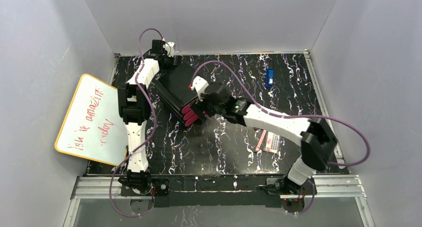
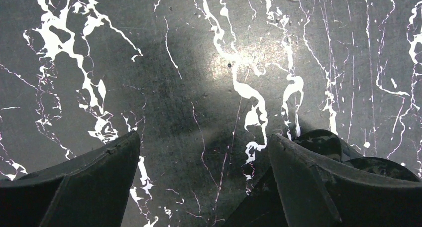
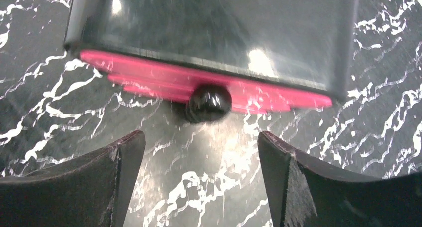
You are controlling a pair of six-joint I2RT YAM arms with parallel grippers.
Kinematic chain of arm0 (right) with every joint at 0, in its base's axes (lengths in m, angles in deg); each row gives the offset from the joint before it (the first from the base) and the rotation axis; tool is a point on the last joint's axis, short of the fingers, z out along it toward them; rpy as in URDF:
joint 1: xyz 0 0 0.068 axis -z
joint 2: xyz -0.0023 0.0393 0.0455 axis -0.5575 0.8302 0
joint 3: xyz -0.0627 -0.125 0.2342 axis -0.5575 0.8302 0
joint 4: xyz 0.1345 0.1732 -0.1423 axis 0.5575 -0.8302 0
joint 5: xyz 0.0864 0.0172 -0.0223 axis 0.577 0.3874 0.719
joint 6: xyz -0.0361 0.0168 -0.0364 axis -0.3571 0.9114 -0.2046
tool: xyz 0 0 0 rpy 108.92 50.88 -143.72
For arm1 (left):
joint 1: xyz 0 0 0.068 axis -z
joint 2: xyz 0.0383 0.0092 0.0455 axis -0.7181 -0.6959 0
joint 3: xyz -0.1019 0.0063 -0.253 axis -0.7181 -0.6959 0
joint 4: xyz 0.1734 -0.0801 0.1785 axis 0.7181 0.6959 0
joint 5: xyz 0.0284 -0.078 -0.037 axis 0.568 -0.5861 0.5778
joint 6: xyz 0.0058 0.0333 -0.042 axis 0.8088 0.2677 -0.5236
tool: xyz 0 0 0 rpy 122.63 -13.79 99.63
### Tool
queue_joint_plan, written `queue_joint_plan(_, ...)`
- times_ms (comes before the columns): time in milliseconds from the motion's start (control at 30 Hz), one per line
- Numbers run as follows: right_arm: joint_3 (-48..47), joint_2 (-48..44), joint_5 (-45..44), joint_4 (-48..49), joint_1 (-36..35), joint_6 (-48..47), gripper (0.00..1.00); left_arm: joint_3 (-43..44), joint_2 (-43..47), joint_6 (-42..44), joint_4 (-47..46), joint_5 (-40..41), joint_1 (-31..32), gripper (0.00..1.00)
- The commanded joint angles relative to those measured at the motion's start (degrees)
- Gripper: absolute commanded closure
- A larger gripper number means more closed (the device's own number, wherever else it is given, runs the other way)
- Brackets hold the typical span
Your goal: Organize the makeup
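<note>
The makeup shows in the top view only: a thin pink stick (image 1: pixel 259 140) and a flat pale palette (image 1: pixel 272 141) lie side by side on the table right of centre, partly under my right forearm. My right gripper (image 1: pixel 201 110) (image 3: pixel 199 143) is open, just short of the pink drawer fronts (image 3: pixel 149 72) of a black box (image 1: pixel 176 87). A round black knob (image 3: pixel 209 102) sits a little ahead of the gap between the fingers, touching neither. My left gripper (image 1: pixel 174 61) (image 2: pixel 204 143) is open at the table's far left behind the box, with only marbled tabletop between its fingers.
A small blue rectangular object (image 1: pixel 269 77) lies at the far right of the black marbled table (image 1: pixel 224 152). A whiteboard (image 1: pixel 92 120) with red writing leans at the left edge. Grey walls close in three sides. A dark glossy rounded shape (image 2: pixel 348 150) shows behind the left gripper's right finger.
</note>
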Motion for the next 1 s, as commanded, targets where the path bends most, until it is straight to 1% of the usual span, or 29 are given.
queue_joint_plan(0,8.89,-10.22,-2.73,5.68,0.34,2.49,0.11,1.86,-0.21,0.41,3.27,-2.47,1.21,0.02)
queue_joint_plan(100,17.80,-15.08,-3.76,13.64,0.34,4.35,0.14,1.92,-0.23,0.37,3.33,-2.54,1.29,0.02)
queue_joint_plan(200,22.56,-15.88,-3.11,19.18,1.02,6.46,0.19,1.77,-0.13,0.38,3.27,-2.35,1.54,0.02)
queue_joint_plan(300,22.76,-13.27,-1.75,20.57,1.56,7.53,0.27,1.61,-0.05,0.54,3.26,-2.13,1.86,0.02)
queue_joint_plan(467,23.27,-9.06,-0.25,27.78,1.67,8.25,0.31,1.52,0.01,0.73,3.34,-1.70,2.08,0.01)
queue_joint_plan(533,22.28,-7.03,0.54,29.29,1.59,8.72,0.32,1.48,0.03,0.73,3.42,-1.63,2.09,0.02)
queue_joint_plan(667,19.66,-2.86,1.63,30.05,1.67,9.37,0.32,1.57,-0.04,0.91,3.45,-1.42,2.09,0.02)
queue_joint_plan(800,18.10,-0.60,2.41,30.50,1.67,9.80,0.33,1.82,-0.35,1.05,3.61,-1.41,2.09,0.02)
queue_joint_plan(967,17.30,0.91,2.84,31.79,1.67,10.17,0.40,2.09,-0.47,1.09,3.70,-1.30,2.09,0.01)
